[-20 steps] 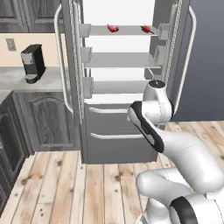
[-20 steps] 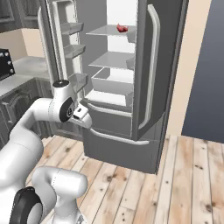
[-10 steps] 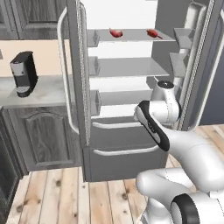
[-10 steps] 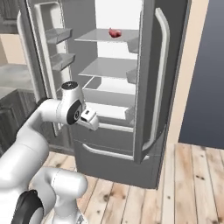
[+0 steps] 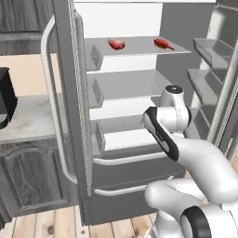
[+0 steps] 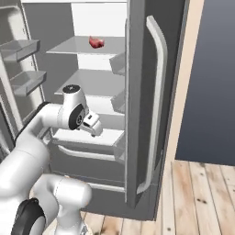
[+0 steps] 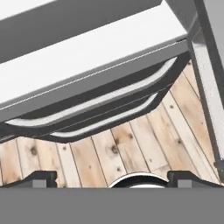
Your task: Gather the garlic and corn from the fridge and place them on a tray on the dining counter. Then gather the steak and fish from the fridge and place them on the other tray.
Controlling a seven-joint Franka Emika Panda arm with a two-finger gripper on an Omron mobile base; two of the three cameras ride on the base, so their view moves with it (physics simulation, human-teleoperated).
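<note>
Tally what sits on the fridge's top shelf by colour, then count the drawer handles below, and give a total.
Red food pieces on the top shelf: 2, one on the left and one on the right
Pale drawer handles: 2, the upper and the lower
Total: 4

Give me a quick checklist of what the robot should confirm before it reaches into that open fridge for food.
1. Fridge doors open: ok.
2. Gripper open and holding nothing: ok.
3. Two red pieces on the top shelf: ok.
4. Which piece is steak, which fish: cannot tell.
5. Gripper raised to the top shelf: not ok, it points down at the drawer handles.
6. Garlic and corn already delivered: cannot tell.
</note>
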